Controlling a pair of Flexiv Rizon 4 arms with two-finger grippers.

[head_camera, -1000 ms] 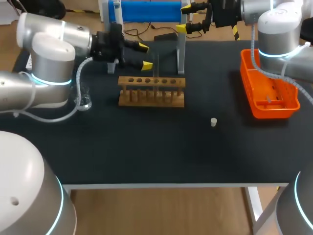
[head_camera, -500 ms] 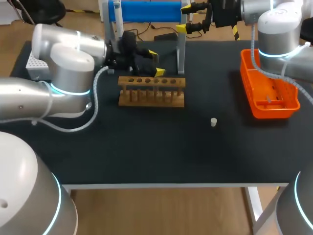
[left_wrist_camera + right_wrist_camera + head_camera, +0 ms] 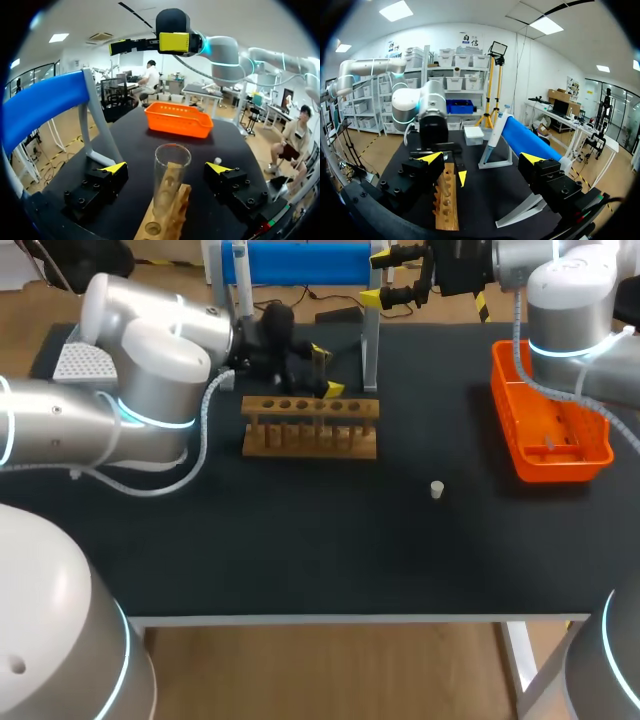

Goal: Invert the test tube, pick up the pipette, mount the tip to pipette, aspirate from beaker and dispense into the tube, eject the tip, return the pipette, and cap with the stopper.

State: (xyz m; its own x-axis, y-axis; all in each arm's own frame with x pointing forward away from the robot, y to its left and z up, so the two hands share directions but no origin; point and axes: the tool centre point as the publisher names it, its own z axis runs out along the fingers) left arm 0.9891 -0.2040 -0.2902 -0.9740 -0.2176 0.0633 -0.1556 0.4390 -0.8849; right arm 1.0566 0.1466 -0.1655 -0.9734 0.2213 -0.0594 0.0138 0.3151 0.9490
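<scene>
My left tool (image 3: 165,168) stands released around the test tube (image 3: 171,175), its fingers (image 3: 112,168) clear on both sides. The tube sits upright in the wooden rack (image 3: 170,215). My right tool (image 3: 481,158) hangs released above the far edge of the desk (image 3: 300,540).

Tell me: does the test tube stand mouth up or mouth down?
Mouth up. The test tube stands upright in the wooden rack, its open rim at the top.
</scene>
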